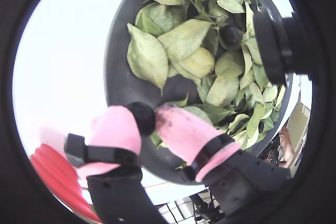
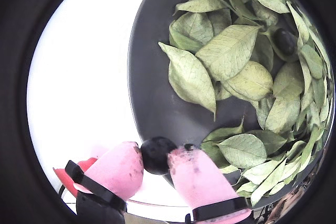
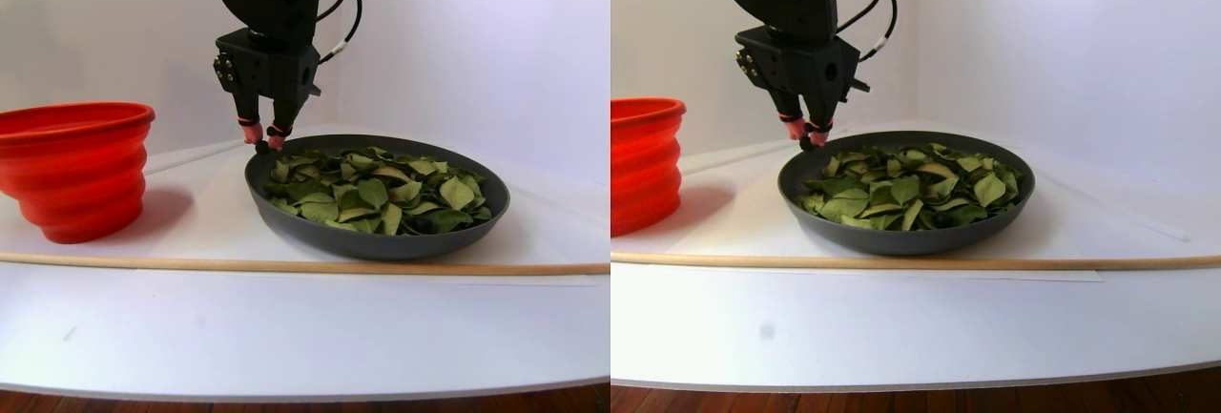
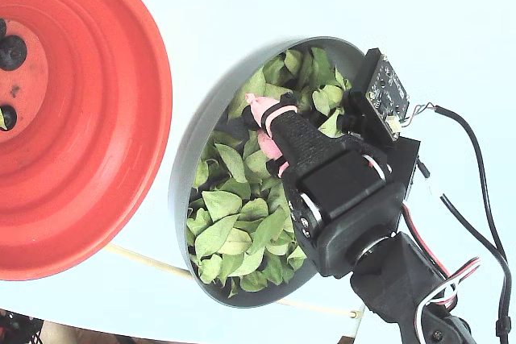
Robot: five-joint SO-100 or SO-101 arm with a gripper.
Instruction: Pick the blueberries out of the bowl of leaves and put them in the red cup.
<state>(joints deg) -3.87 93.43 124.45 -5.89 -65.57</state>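
Gripper (image 2: 156,157) status: nearly closed, both pink-capped fingers (image 2: 116,170) pinching one blueberry (image 2: 156,155) between their tips. In both wrist views the held berry sits at the lower centre of the frame, over the near rim of the bowl (image 2: 149,90); the other wrist view shows the same grip (image 1: 148,119) with the berry (image 1: 140,117) dark and round between the pads.

Bowl contents: leaves (image 2: 229,52) fill the right and upper portion, leaving a bare grey strip along the left inner wall. A second blueberry (image 2: 284,41) lies among the leaves at the upper right of that wrist view, partly tucked under leaf edges.

Red cup (image 4: 76,118) location: upper left of the fixed view, just beside the bowl (image 4: 185,168), their rims close together. Dark berries (image 4: 11,52) rest on its paler bottom at the far left edge. In the wrist views only a red sliver (image 1: 55,174) appears at the lower left.

Stereo pair view: the arm hangs over the left rim of the bowl (image 3: 377,237), fingertips (image 3: 253,134) just above the rim. The cup (image 3: 74,165) stands at the far left, apart from the bowl. A wooden rod (image 3: 305,265) lies across the white table (image 3: 286,327) in front of both vessels. A black camera housing (image 1: 278,43) blocks part of the leaves at the right of one wrist view.
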